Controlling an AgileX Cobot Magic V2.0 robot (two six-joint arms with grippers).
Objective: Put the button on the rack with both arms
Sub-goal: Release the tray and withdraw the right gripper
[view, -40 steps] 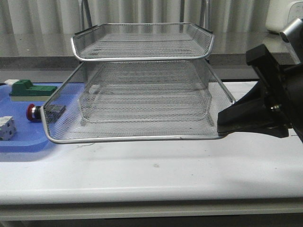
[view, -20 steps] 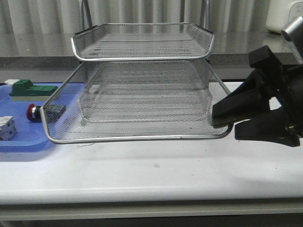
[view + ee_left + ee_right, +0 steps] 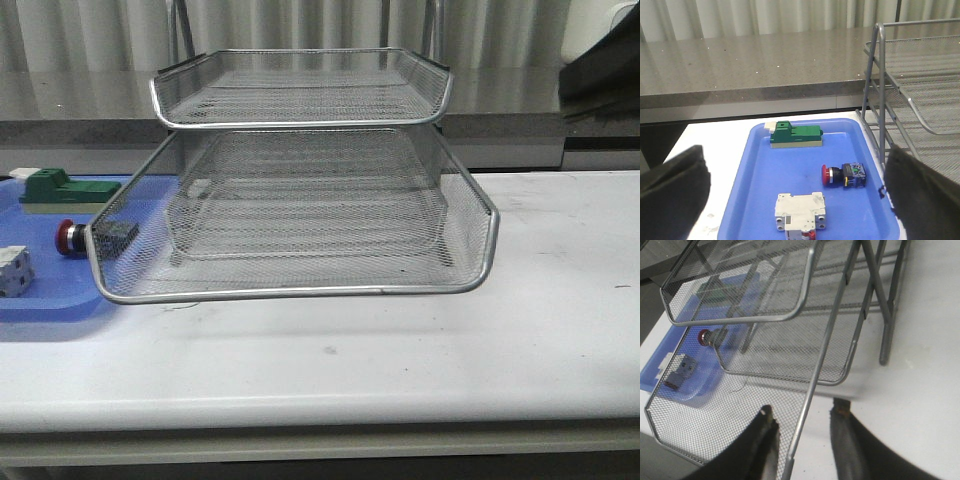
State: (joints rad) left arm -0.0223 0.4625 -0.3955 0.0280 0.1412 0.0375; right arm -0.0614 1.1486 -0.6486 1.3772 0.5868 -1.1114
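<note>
Right gripper (image 3: 802, 422): I read it as open, nothing held. In its wrist view the two dark fingers (image 3: 762, 450) stand apart with the chrome side rim of the rack (image 3: 300, 210) running between them; I cannot tell whether either finger touches the rim. In the front view only a dark piece of the right arm (image 3: 600, 75) shows, at the far right edge of the frame, clear of the rack.

Left gripper (image 3: 795, 200): open wide, empty. Its wrist view shows the two black fingers (image 3: 672, 192) far apart at the frame's lower corners, with the blue tray (image 3: 760, 200) seen between them.

The button (image 3: 844, 175) lies on its side on the blue tray, toward the tray's edge nearest the rack, red head pointing away from the rack. In the front view the button (image 3: 70, 237) sits just beside the rack's lowest tier's left front corner, its black body seen through the mesh.

Also on the tray: a green-and-white block (image 3: 795, 136) toward the far edge, and a white block (image 3: 799, 211) toward the near edge, well apart from each other. The button lies between them, off to the rack side.

The rack stands at the middle of the worktop (image 3: 400, 360), its lowest tier reaching over the tray's right edge. All tiers I can see hold nothing.
</note>
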